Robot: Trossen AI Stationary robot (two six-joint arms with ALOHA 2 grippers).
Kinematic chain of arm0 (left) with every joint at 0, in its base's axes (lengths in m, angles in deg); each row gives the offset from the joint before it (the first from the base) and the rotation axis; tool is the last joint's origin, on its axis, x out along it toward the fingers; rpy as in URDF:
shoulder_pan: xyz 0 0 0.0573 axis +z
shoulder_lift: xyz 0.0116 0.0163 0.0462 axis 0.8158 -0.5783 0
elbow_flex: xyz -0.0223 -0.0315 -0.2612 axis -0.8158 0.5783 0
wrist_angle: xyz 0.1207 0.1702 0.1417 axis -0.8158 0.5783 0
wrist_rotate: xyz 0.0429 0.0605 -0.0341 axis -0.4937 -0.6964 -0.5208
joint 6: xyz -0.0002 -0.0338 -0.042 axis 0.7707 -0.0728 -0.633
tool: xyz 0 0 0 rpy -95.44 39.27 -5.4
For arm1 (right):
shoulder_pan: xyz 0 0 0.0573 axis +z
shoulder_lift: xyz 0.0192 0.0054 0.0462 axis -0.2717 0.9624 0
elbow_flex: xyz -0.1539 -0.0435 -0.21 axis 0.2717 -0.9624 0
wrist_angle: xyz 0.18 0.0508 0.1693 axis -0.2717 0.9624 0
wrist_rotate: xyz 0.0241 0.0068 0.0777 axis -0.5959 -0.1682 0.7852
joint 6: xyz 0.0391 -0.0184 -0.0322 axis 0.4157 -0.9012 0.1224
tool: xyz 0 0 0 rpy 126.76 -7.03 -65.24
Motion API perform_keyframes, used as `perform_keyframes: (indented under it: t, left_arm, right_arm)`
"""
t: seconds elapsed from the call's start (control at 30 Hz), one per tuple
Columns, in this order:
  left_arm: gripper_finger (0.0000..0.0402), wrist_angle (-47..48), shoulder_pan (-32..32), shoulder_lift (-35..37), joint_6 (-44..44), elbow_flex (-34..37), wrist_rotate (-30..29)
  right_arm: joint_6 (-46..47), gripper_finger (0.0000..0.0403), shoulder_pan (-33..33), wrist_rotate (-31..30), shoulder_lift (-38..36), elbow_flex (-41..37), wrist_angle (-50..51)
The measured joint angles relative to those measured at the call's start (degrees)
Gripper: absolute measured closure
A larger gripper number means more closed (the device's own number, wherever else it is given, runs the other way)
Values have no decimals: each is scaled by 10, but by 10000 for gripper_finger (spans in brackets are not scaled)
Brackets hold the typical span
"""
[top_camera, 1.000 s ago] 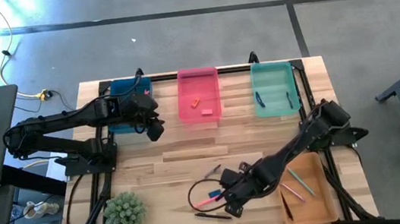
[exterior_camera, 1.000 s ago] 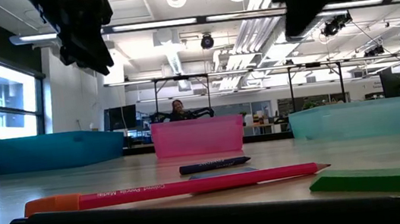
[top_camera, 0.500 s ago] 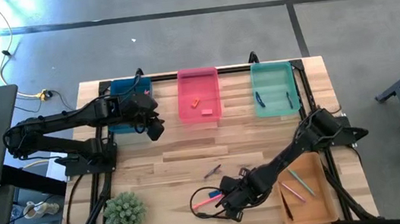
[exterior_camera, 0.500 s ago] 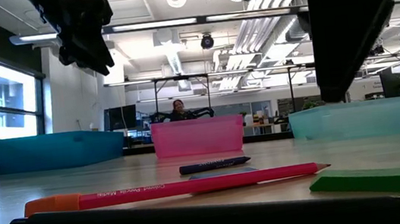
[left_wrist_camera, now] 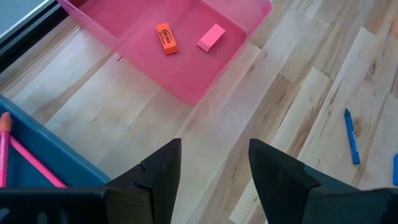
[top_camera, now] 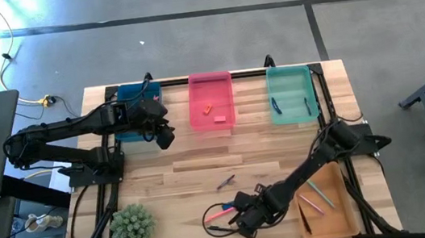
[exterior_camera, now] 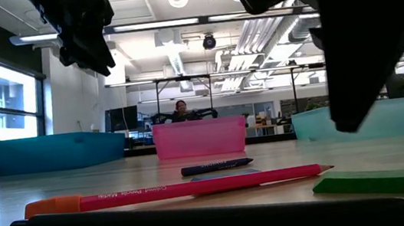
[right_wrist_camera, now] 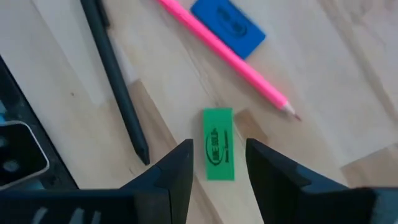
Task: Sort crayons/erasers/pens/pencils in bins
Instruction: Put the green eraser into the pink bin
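The right gripper (right_wrist_camera: pixel 217 163) hangs low with its fingers spread to either side of the green eraser (right_wrist_camera: pixel 218 145), not touching it; the eraser's near end is in plain view between them. Just beside lie a pink pencil (right_wrist_camera: pixel 227 55), a blue eraser (right_wrist_camera: pixel 227 26) and a black pen (right_wrist_camera: pixel 115 81). The left gripper (left_wrist_camera: pixel 213 167), fingers apart and empty, hovers near the pink bin (left_wrist_camera: pixel 186 62), which holds two erasers.
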Motion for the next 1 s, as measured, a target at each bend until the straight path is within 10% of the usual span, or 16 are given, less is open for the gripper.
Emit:
perform_keyframes:
  t: [1.0]
  left_arm:
    - [227,4,0,0,5,0,-4]
  right_arm:
    - [0,263,13,-10,46,2,-8]
